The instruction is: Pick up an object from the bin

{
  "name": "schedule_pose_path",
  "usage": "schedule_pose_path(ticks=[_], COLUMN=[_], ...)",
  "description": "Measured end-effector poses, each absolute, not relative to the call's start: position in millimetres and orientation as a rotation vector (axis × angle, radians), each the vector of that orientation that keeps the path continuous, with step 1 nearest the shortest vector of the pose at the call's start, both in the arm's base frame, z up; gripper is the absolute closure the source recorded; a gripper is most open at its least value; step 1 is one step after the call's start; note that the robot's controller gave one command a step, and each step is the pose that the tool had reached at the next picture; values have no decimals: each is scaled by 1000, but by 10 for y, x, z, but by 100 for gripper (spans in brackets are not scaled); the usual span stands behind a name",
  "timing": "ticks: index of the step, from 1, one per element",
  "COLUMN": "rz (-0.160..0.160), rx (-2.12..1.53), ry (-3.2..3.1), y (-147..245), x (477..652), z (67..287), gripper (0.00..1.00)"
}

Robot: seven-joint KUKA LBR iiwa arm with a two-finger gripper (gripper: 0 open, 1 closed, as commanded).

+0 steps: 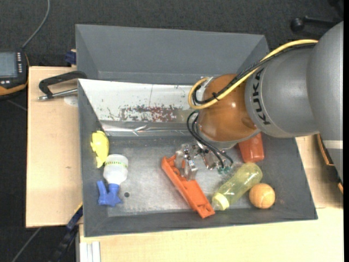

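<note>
The jaws sit at the upper end of the orange tool; spread or shut, I cannot tell. Probably the grasping step; next, clamp firmly and lift.

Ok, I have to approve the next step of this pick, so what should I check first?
1. Gripper over the long orange tool's upper end: ok.
2. Tool held: cannot tell.
3. Clear yellowish bottle touching the tool's lower end: cannot tell.
4. Orange ball apart from the tool: ok.
5. Yellow toy and white bottle at the bin's left, away from the gripper: ok.
</note>
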State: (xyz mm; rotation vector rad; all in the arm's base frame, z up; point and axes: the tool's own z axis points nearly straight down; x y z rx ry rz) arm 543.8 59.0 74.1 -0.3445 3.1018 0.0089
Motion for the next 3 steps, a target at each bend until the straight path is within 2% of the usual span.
schedule_pose_path(ticks=[1, 2, 3], rz=[10, 10, 10], rx=[-385, -402, -403], ry=[3093, 3088, 3088], y=[571, 504, 504], x=[5547, 5567, 5567], z=[722, 983, 982], gripper=[100, 0, 0])
